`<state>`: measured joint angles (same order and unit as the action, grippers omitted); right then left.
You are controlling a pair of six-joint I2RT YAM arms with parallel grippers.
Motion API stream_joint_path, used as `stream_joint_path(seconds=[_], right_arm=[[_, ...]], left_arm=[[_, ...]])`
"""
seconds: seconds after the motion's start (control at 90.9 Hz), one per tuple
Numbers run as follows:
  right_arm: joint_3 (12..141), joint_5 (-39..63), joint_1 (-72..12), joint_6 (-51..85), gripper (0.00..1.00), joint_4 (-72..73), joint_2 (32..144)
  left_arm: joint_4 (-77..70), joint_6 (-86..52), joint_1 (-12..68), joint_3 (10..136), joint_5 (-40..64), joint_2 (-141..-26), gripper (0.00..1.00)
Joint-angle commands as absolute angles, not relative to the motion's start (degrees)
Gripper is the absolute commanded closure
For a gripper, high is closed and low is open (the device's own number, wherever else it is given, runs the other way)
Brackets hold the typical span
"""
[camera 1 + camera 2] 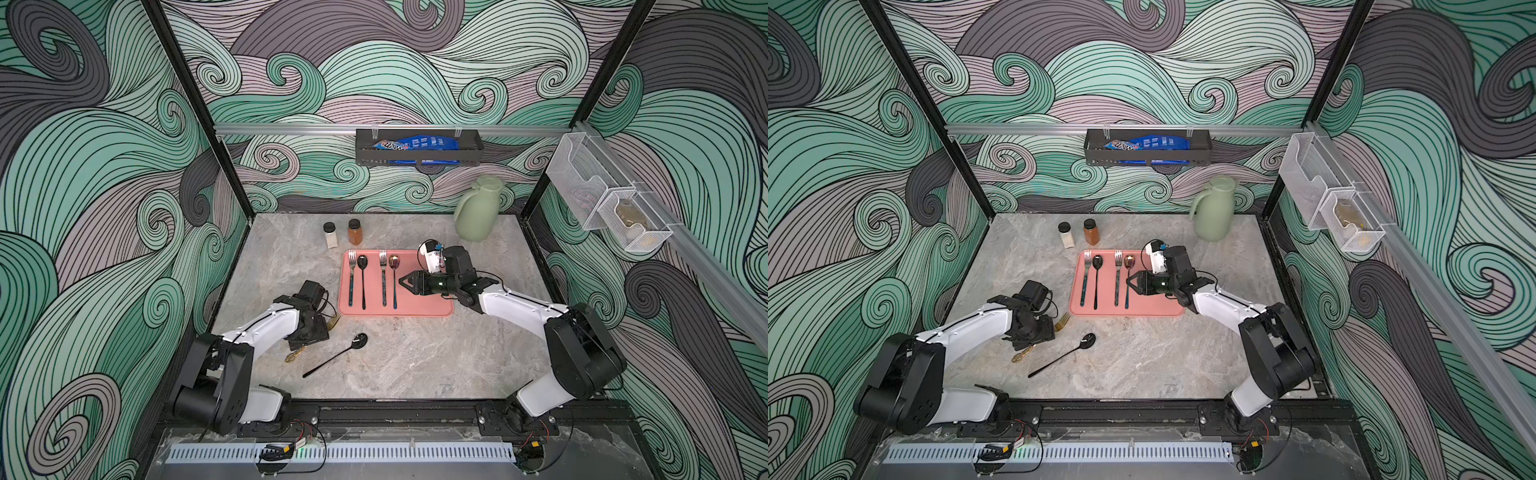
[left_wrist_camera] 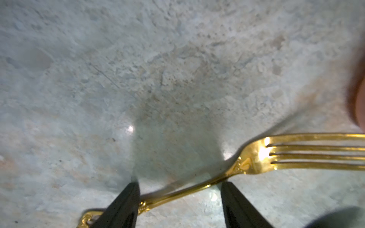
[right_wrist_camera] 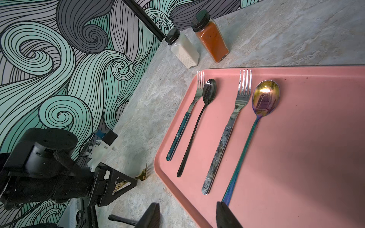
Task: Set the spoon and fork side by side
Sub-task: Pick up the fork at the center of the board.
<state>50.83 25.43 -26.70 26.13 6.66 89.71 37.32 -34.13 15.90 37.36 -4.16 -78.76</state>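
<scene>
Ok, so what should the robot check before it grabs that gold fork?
1. Gold fork handle lies between the left gripper fingers: ok.
2. Fork pinched tight: not ok, the jaws stand apart.
3. Black spoon on the table is clear of that gripper: ok.
4. Bare room on the pink tray: ok.
5. Right gripper out of the way: not ok, it hangs open over that bare part and may block it.
</scene>
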Motion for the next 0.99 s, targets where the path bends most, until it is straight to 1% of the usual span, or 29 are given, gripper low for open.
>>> stream_joint_path(seconds=[0.0,0.132,0.242,0.352,0.44,0.77,0.958,0.98], right_arm=[[50.25,25.68,-26.48,26.28,0.49,6.11,87.61],[49.95,26.28,-26.53,26.70,0.49,6.53,87.41],[49.88,26.47,-26.52,26.97,0.49,6.77,87.52],[49.90,26.71,-26.46,26.98,0.49,6.60,87.58],[49.79,26.72,-26.53,26.91,0.49,6.30,87.47],[49.85,27.12,-26.41,27.25,0.49,5.48,85.02],[49.89,28.43,-25.84,27.77,0.49,4.35,81.62],[49.89,28.46,-25.69,27.77,0.49,4.05,81.09]], left_arm=[[39.27,-33.85,16.08,37.85,-4.64,-80.16,0.44],[39.41,-33.82,16.04,38.62,-5.34,-80.43,0.58],[39.35,-34.00,15.88,39.67,-5.56,-81.20,0.62],[37.89,-34.18,14.93,40.00,-4.64,-83.95,0.71],[36.60,-34.06,13.78,40.06,-2.18,-85.55,0.80],[38.27,-33.32,13.71,41.65,-3.77,-86.27,0.93],[40.97,-34.02,14.63,42.99,-6.23,-82.10,0.98],[41.53,-34.35,14.71,43.35,-6.46,-80.25,0.98]])
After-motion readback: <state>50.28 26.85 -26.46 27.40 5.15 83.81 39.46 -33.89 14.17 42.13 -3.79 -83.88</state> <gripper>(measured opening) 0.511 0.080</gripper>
